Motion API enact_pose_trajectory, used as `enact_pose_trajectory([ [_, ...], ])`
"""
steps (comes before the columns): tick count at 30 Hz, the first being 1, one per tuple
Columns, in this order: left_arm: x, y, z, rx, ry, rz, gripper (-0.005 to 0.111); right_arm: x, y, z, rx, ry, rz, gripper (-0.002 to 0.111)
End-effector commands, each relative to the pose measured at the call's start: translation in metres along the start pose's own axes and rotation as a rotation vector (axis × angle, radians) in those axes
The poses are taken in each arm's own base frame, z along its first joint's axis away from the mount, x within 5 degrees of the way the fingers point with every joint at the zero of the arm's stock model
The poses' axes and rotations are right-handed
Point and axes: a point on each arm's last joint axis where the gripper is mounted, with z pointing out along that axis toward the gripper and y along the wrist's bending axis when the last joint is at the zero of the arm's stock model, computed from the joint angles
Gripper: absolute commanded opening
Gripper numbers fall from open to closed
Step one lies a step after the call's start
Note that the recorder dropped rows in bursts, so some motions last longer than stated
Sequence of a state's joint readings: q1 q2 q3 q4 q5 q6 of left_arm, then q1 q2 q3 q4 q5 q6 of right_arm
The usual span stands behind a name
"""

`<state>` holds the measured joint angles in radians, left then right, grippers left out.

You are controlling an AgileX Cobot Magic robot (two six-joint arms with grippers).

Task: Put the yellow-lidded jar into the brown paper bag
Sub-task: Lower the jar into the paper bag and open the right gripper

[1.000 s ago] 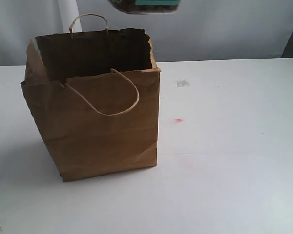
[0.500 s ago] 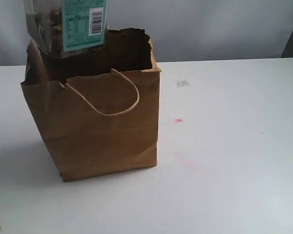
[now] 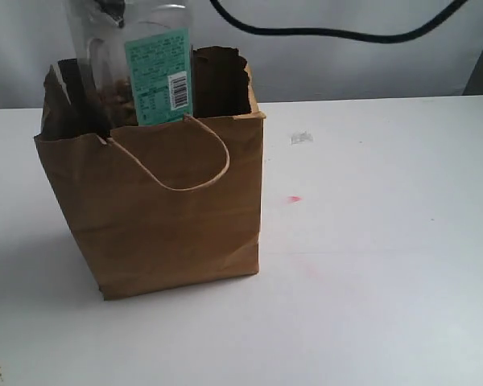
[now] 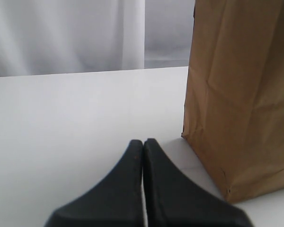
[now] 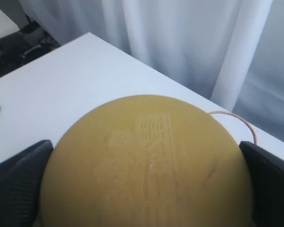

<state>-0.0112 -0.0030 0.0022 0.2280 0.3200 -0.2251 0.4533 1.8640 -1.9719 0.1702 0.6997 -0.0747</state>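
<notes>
Jar (image 3: 149, 76) partly inside bag (image 3: 177, 229), snacks (image 3: 117, 100) seemingly within

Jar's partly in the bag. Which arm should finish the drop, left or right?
Right. The right gripper clamps the yellow-lidded jar by the lid, already partly inside the brown paper bag. The left gripper is shut and empty, low by the table outside the bag.

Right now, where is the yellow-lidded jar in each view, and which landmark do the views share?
Exterior view: the yellow-lidded jar is at the upper left, its lower part inside the brown paper bag.
Left wrist view: not in it; only the bag's wall shows.
Right wrist view: its lid fills the lower middle.
Shared landmark: the bag (right wrist: only its cord handle).
</notes>
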Motion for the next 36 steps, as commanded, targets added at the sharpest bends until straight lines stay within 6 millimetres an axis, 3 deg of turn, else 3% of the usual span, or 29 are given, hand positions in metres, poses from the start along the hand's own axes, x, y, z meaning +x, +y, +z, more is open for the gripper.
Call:
enact_pose_trajectory([
  [1, -0.001, -0.001, 0.000, 0.008, -0.008, -0.006, 0.001, 0.010, -0.001, 0.015, 0.015, 0.050, -0.030, 0.000],
  [9, -0.001, -0.001, 0.000, 0.008, -0.008, -0.006, 0.001, 0.057, -0.009, 0.069, 0.017, 0.283, 0.017, 0.000],
  [25, -0.001, -0.001, 0.000, 0.008, -0.008, -0.006, 0.001, 0.105, -0.015, 0.113, 0.018, 0.489, 0.040, 0.000],
  [36, -0.001, -0.001, 0.000, 0.008, -0.008, -0.006, 0.001, 0.129, -0.018, 0.132, 0.011, 0.571, 0.058, 0.000],
])
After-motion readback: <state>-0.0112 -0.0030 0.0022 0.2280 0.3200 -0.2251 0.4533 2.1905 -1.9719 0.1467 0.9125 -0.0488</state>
